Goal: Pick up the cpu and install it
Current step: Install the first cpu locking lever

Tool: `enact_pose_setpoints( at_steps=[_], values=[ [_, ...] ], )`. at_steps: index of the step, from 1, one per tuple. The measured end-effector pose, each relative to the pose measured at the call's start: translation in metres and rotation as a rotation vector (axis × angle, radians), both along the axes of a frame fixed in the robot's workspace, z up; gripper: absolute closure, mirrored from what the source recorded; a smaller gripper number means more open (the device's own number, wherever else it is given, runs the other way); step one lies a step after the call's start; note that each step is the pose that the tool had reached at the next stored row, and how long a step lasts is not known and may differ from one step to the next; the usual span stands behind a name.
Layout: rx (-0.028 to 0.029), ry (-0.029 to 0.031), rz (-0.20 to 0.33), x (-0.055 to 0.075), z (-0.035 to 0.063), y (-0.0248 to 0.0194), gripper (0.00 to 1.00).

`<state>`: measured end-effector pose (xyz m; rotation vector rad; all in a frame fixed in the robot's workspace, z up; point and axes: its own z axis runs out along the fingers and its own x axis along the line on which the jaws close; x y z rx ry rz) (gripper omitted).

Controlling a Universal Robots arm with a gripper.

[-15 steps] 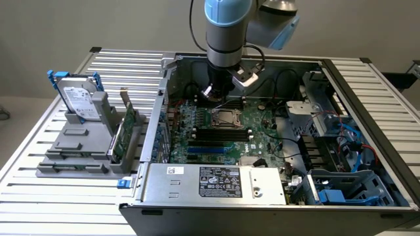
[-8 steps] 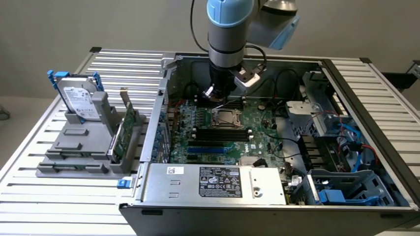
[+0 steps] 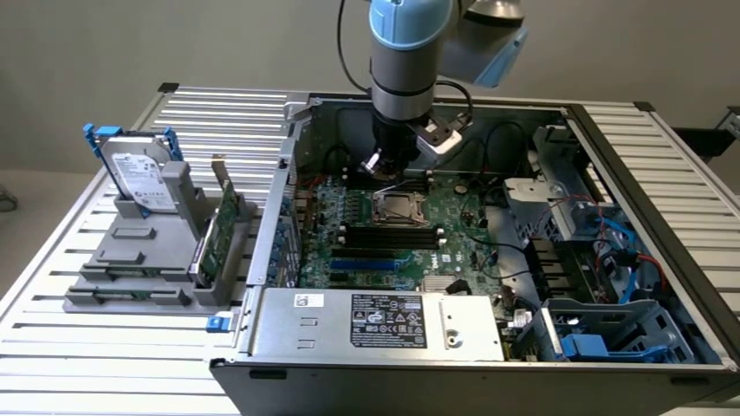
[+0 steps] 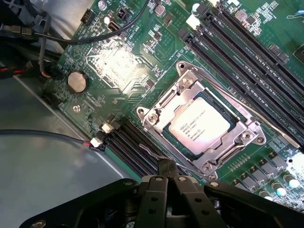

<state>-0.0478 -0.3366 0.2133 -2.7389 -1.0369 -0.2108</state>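
Observation:
The cpu (image 4: 199, 126), a small silver square chip with printed text, lies flat inside the metal-framed socket (image 4: 156, 116) on the green motherboard (image 4: 118, 61). In the exterior view the cpu (image 3: 399, 208) shows as a silver patch in the socket at the board's middle. My gripper (image 4: 166, 166) hangs just beside the socket, over the black memory slots (image 4: 135, 147). Its dark fingers (image 4: 161, 173) are pressed together with nothing between them. From outside, the gripper (image 3: 386, 169) is seen low in the open computer case (image 3: 289, 173), slightly behind the socket.
A silver hard drive (image 3: 139, 178) in blue brackets stands on a grey holder (image 3: 145, 260) at the exterior view's left, beside an upright green card (image 3: 220, 234). The power supply (image 3: 387, 321), drive cages (image 3: 601, 334) and black cables (image 4: 42, 135) crowd the case.

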Motion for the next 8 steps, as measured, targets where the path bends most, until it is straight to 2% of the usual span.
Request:
enact_pose_setpoints(
  at_steps=[8],
  values=[
    [-0.0006,-0.0005,0.006,0.0046,-0.0029,0.0006,0.89]
  ],
)
